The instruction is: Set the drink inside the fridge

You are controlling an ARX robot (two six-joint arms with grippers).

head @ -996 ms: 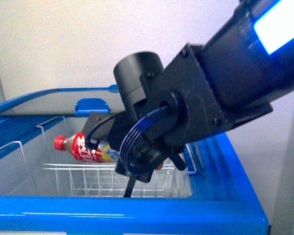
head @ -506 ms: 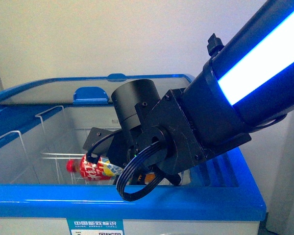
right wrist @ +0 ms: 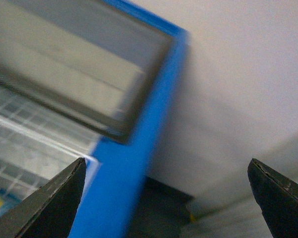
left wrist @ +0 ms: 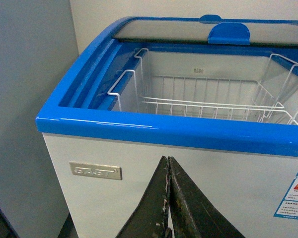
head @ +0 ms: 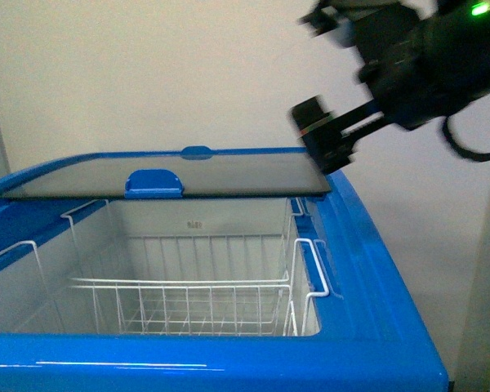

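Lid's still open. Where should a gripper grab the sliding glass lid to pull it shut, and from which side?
Take the blue handle at the front edge of the glass lid. It is a raised tab above the flat pane, the only protruding part. Come from above over the open fridge and hook behind the tab. The right gripper, open and empty, looks the closer one.

Room light was soft, even. Glare streak ran along fridge rim point(head: 147, 359). Right arm point(head: 425, 57) and right wrist view were motion-blurred.
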